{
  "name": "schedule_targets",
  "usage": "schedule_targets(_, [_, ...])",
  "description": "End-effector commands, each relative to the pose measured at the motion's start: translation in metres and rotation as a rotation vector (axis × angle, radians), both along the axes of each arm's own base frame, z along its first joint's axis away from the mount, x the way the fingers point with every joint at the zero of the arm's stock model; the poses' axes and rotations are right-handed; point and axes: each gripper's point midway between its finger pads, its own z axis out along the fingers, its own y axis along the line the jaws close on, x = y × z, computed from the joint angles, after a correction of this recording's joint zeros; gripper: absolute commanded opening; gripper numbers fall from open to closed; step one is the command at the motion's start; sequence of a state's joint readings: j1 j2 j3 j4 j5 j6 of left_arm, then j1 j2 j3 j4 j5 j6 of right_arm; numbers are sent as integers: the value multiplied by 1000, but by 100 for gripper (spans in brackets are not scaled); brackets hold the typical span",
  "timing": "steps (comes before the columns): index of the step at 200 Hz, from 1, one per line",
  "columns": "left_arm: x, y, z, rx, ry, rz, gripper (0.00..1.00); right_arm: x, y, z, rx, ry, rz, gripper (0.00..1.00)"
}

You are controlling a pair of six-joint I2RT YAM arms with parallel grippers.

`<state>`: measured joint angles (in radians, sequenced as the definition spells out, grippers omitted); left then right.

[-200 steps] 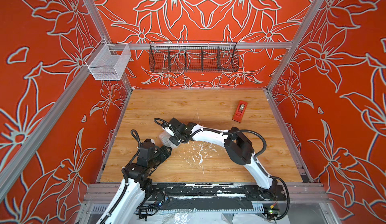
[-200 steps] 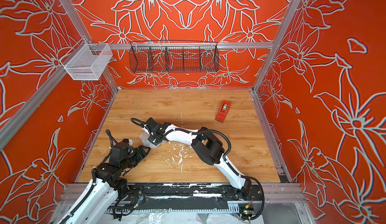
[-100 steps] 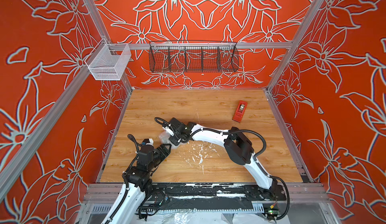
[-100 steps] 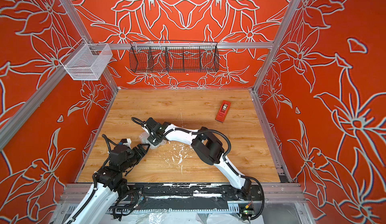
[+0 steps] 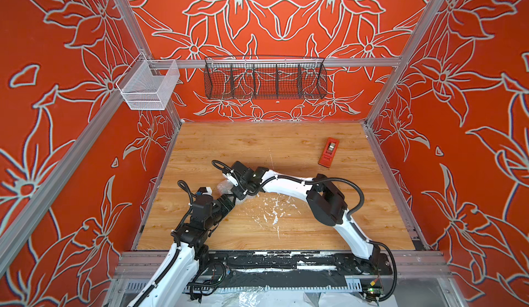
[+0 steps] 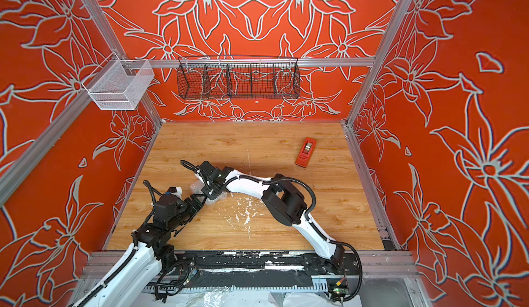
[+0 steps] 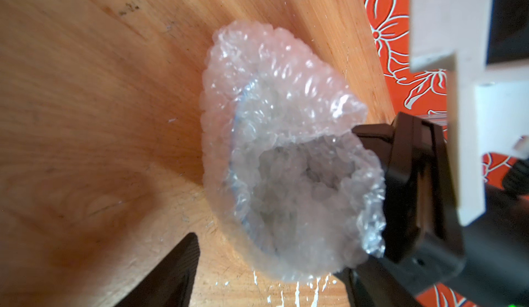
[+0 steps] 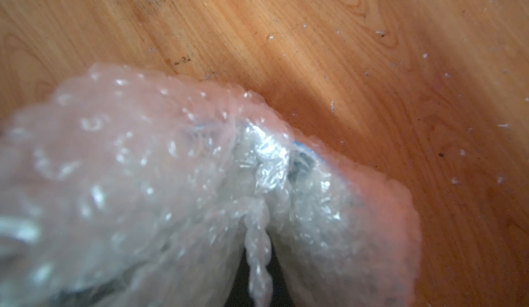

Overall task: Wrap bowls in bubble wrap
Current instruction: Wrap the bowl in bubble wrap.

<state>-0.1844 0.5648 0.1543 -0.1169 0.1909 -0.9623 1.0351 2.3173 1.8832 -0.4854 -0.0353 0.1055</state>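
Left of centre on the wooden table (image 5: 286,142) sits the bowl (image 8: 305,149). It's bundled so thoroughly in the bubble wrap (image 5: 224,187) that all you get of it is a sliver of light blue rim through the plastic in the wrist views. The leaf print is too smothered to make out. The wrap is bunched up over the top, with a twisted strand gathered toward the right gripper (image 5: 239,193). That gripper is pinched together on the gathered plastic at the bundle's edge.

The left gripper (image 5: 229,201) is right at the near side of the bundle with its jaws spread apart. The lower edge of the wrap sits roughly between the fingers (image 7: 177,274), but I honestly can't tell whether they touch it.

In both top views the right gripper's wrist and cabling sit right over the bundle, so only a bit of crinkly plastic pokes out. The right arm (image 5: 326,202) arcs across the middle of the table.

There are white flecks (image 5: 272,209) scattered on the wood just right of the bundle. A red tape dispenser (image 5: 328,151) lies well apart, toward the far right.

A black wire basket (image 5: 264,79) split into compartments hangs on the back rail, and the flower print of the orange wall shows through its mesh. A white mesh basket (image 5: 148,88) hangs at the left corner post, and I only see its own mesh.
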Motion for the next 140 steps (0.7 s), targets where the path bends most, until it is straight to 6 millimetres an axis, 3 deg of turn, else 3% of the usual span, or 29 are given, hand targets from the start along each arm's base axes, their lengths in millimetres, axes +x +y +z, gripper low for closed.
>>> schedule_targets(1, [7, 9, -1, 37, -7, 46, 76, -19, -9, -27, -56, 97, 8, 0])
schedule_targets(69, [25, 19, -24, 127, 82, 84, 70, -20, -14, -18, -20, 108, -5, 0])
schedule_targets(140, [28, 32, -36, 221, 138, 109, 49, -7, -22, 3, 58, 144, -36, 0])
